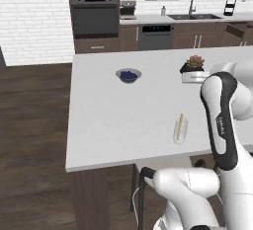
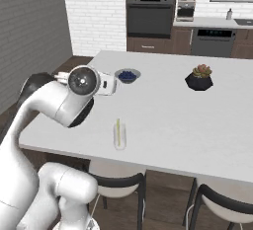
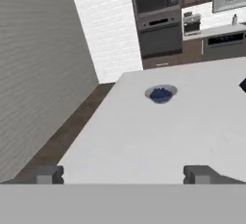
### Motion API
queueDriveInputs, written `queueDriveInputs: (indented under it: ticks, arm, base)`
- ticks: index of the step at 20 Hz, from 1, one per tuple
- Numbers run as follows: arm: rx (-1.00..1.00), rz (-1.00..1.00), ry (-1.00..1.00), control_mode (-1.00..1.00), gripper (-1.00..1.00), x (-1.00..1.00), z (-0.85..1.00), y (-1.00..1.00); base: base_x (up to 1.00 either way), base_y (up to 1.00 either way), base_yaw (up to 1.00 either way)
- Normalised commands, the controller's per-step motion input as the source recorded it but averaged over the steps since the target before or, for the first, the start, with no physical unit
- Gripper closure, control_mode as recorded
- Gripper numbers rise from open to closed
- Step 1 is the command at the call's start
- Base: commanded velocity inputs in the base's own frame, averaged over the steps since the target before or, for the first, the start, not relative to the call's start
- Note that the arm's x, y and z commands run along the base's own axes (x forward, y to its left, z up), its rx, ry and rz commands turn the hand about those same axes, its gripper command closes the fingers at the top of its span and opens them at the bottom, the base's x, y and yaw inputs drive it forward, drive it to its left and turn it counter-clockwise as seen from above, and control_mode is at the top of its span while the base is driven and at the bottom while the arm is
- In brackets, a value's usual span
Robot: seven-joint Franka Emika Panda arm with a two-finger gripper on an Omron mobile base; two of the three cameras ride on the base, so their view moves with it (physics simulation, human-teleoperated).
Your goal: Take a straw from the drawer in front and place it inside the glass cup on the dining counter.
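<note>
straw (image 1: 180, 123) inside glass cup (image 1: 180, 132) — upright

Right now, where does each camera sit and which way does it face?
Left base view: behind the arm's left, facing the dining counter; white arm lower right.
Right base view: behind its right, same counter; arm lower left.
Hand view: on the hand, looking along the counter; gripper open.
Both base views share the glass cup holding the straw; all three show the berry bowl.

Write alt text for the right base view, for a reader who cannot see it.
A thin pale yellow straw stands inside a small clear glass tumbler near the front edge of the large white dining counter. Further back sit a grey bowl of dark blue berries and a black potted succulent; the white robot arm rises at left.
</note>
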Motion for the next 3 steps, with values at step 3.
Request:
queueDriveInputs:
  ticks: [3]
  arm:
    - [-0.24,-0.09,0.57,-1.00,-1.00,-0.33,0.53,0.51]
  base:
    - [0.00,0.00,0.00]
